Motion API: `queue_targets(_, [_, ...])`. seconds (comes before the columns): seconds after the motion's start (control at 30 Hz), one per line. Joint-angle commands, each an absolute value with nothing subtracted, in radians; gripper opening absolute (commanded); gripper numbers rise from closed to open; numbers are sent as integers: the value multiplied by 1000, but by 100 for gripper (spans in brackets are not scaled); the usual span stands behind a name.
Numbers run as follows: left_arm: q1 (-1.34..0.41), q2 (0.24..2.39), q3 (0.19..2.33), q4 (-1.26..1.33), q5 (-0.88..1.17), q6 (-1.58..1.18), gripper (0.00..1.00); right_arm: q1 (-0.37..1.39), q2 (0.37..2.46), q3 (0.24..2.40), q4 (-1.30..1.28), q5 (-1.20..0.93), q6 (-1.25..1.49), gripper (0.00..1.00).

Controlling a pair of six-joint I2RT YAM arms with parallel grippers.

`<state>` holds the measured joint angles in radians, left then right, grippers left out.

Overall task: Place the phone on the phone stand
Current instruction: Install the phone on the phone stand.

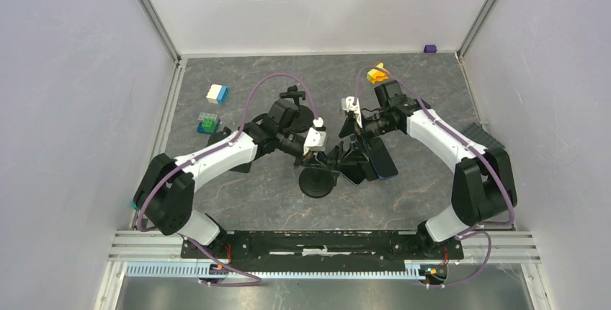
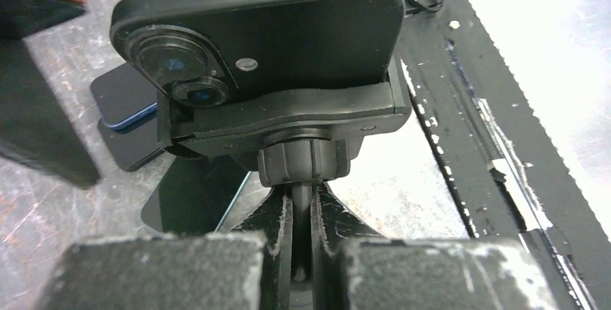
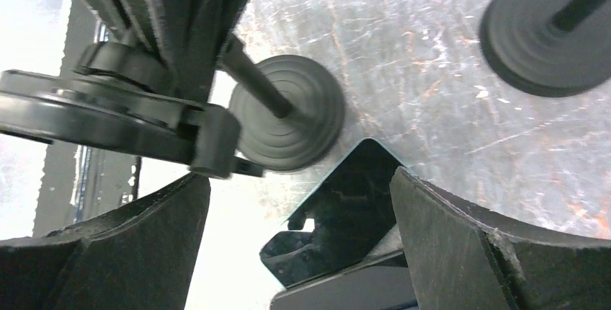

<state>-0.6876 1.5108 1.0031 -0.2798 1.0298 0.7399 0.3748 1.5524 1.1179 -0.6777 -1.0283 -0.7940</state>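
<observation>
A black phone (image 2: 288, 29), back and camera lenses facing me, sits in the cradle (image 2: 302, 115) of the black phone stand. My left gripper (image 2: 302, 209) is shut on the stand's thin stem just below the cradle knob. In the top view the stand's round base (image 1: 316, 182) rests on the table at centre, with the left gripper (image 1: 322, 158) right above it. My right gripper (image 3: 299, 195) stands wide open beside the cradle (image 3: 115, 119) and holds nothing. The stand's base (image 3: 288, 122) and stem lie beyond its fingers.
Other dark phones (image 1: 378, 160) lie stacked on the table right of the stand, under the right gripper (image 3: 353, 202). A second round stand base (image 3: 547, 32) stands further off. Coloured blocks (image 1: 216, 94) (image 1: 207, 122) (image 1: 376, 73) sit at the back.
</observation>
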Motion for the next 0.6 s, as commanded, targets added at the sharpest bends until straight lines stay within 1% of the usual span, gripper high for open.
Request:
queue_targets(0.0, [-703, 1503, 943, -339, 1124, 663, 2, 345, 1497, 1166, -640, -1017, -834, 98])
queue_targets(0.17, [-666, 1513, 953, -344, 1175, 651, 2, 313, 1424, 1132, -656, -1018, -846, 98])
queue_targets(0.27, [-648, 1534, 996, -461, 1195, 771, 2, 312, 1372, 1124, -682, -1014, -864, 98])
queue_targets(0.47, [-635, 1583, 1131, -750, 1169, 1026, 2, 316, 1301, 1104, -692, -1023, -870, 98])
queue_targets(0.57, [-631, 1578, 1149, -793, 1141, 1080, 2, 331, 1292, 1092, -690, -1026, -869, 98])
